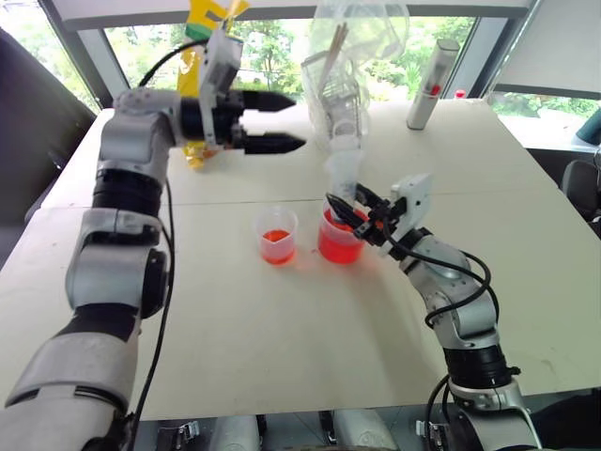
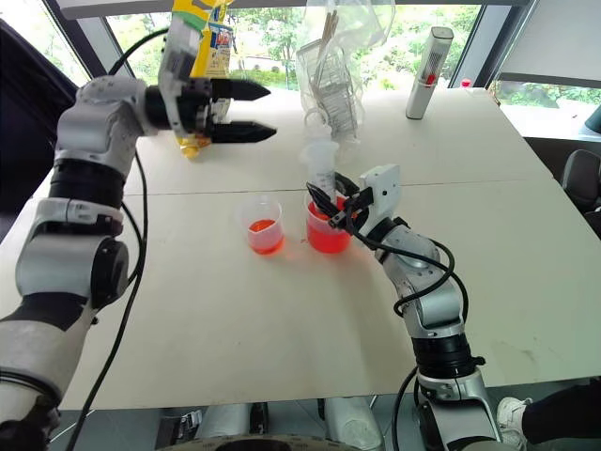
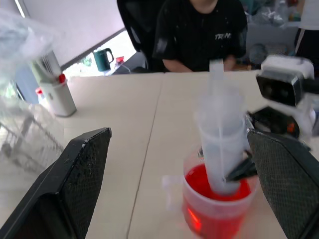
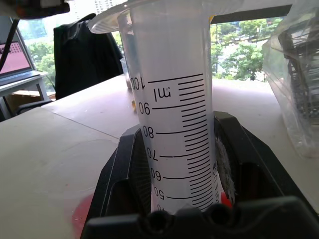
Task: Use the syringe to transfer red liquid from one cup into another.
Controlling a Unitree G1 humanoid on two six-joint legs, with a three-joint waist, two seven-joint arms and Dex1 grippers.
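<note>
On the bench [image 1: 282, 357] the step in hand seems to be the end of the filling of the syringe [image 2: 322, 169]: it stands almost upright with its tip down in the big cup [image 2: 328, 230], and the right gripper [image 2: 340, 210] is closed on its barrel, just above the cup's rim. To do this well, I think the right arm had to keep the barrel steady and vertical with the tip under the liquid, so that the plunger drew liquid and not air. The left gripper [image 1: 274, 120] hangs open, well apart from the syringe, up and to the robot's left; with the plunger already drawn up, it would next need to come over the top of the syringe at the small cup and push the plunger squarely, along the barrel's line so the cup does not tip. From large to small: the big cup holds a good amount of red liquid [image 2: 329, 239], roughly half of its height; the small cup [image 2: 262, 225], just beside it on the robot's left and not touching, has only a shallow red layer at the bottom; the barrel looks clear along the marks in the right wrist view, but some red liquid seems already drawn in below them.
</note>
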